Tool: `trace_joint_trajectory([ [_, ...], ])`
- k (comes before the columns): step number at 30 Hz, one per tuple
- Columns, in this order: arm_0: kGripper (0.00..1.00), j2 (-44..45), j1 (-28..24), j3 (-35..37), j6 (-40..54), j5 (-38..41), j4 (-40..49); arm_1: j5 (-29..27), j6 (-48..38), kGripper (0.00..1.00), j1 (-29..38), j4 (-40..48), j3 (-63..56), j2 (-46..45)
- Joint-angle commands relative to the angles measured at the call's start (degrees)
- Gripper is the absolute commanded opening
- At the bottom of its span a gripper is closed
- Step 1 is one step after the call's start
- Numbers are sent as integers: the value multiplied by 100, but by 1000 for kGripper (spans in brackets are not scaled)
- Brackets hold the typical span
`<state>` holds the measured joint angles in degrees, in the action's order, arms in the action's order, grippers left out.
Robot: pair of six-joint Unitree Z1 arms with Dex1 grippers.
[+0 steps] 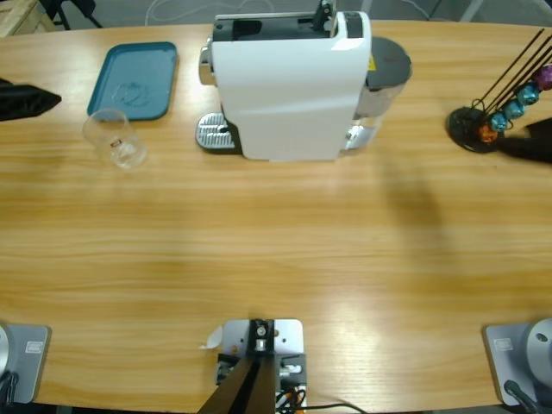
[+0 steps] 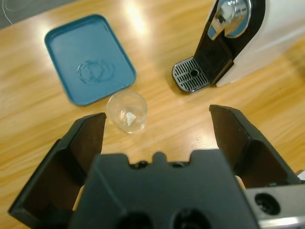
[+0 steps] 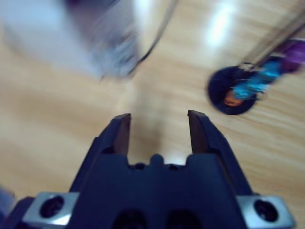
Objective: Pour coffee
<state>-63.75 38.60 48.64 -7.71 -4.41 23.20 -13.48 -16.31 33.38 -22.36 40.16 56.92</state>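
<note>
A small clear glass [image 1: 116,138] stands on the table just below the teal tray [image 1: 134,79]; I see no coffee in it. In the left wrist view the glass [image 2: 127,112] sits ahead of my left gripper [image 2: 157,117], which is open wide and apart from it. The left gripper [image 1: 30,99] shows at the high view's left edge. The white coffee machine [image 1: 289,82] stands at the back middle, its drip grate [image 2: 190,80] bare. My right gripper [image 3: 158,117] is open with nothing between its jaws, near the capsule rack [image 3: 236,93], and shows dark at the right edge [image 1: 530,142].
The teal tray [image 2: 88,57] lies beside the machine [image 2: 238,33]. A black wire capsule rack [image 1: 483,121] with coloured capsules stands at the back right. Bare wooden tabletop [image 1: 276,250] spreads across the front.
</note>
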Motion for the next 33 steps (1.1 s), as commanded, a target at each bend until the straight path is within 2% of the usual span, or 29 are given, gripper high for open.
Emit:
trace_joint_trajectory([
  [1, 945, 49, 69, -235, 50, 93, 141, -404, -415, 515, -1132, 424, -423, -340],
  [5, 945, 20, 69, -250, 48, 98, 141, -388, 12, 515, -1489, 944, -708, -264],
  [11, 943, -326, 69, -213, 50, 129, 108, -376, 427, 517, -1545, 1654, -691, 617],
  [14, 941, -410, 69, -188, 50, 142, 95, -401, 608, 517, -1595, 1791, -492, 958],
  [22, 941, -410, 69, -197, 59, 142, 97, -562, 673, 517, -1871, 1972, -520, 1021],
  [33, 941, -401, 70, -200, 77, 142, 97, -506, 656, 517, -2031, 2405, -685, 1311],
])
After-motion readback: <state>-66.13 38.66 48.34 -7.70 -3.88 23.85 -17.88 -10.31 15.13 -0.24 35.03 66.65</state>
